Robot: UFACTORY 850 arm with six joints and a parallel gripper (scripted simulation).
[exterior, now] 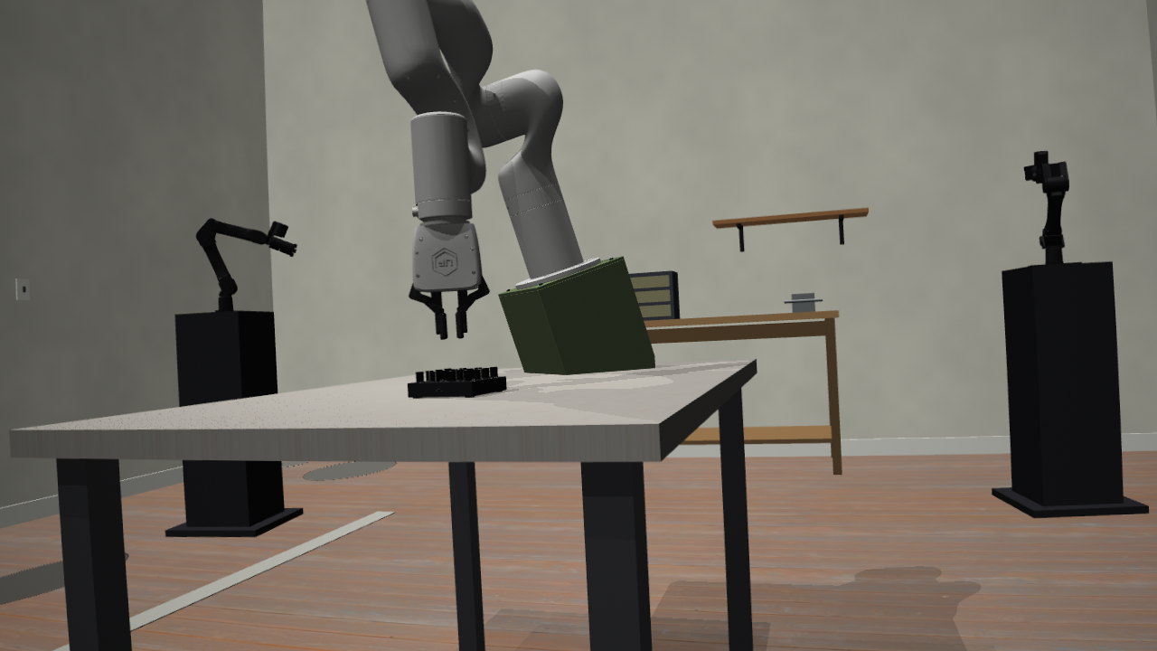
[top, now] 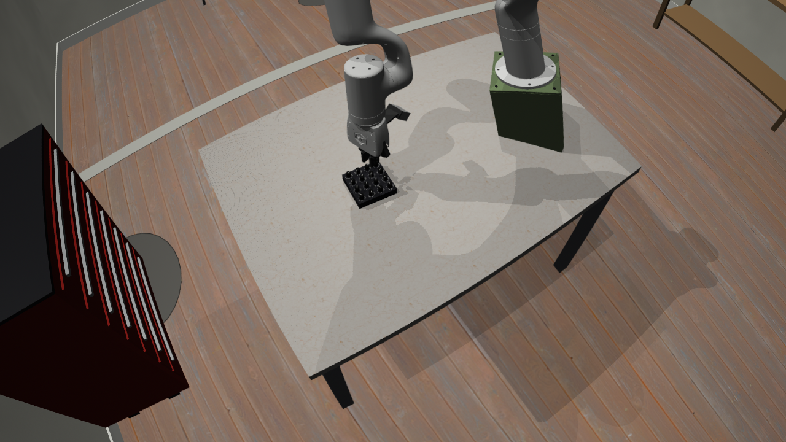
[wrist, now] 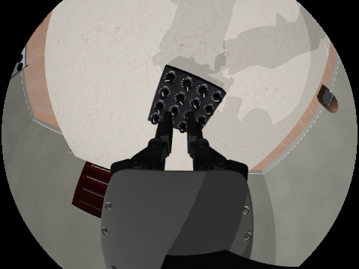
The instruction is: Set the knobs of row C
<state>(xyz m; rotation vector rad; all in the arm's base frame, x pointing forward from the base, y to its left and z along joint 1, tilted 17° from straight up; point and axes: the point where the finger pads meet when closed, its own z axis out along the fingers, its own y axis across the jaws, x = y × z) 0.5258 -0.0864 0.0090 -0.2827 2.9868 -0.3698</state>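
- Top view: pale speckled table [top: 307, 263] on a reddish plank floor [top: 659, 329], dark red drawer cabinet [top: 82, 329] off its left side, and the arm's green pedestal [top: 527, 118] near the far right corner. The knob box [top: 369, 186] sits around the middle of the far half, and the gripper [top: 372, 159] hangs over its far edge.
- Exterior view: grey walls, a wooden side table [exterior: 752, 319] and a wall shelf [exterior: 788, 217] behind. The gripper [exterior: 450, 332] is clear above the knob box [exterior: 456, 382], not touching, fingers narrowly parted and pinching nothing.
- Wrist view: fingertips frame the near edge of the knob box [wrist: 187, 97]; knob marks are too small to read.
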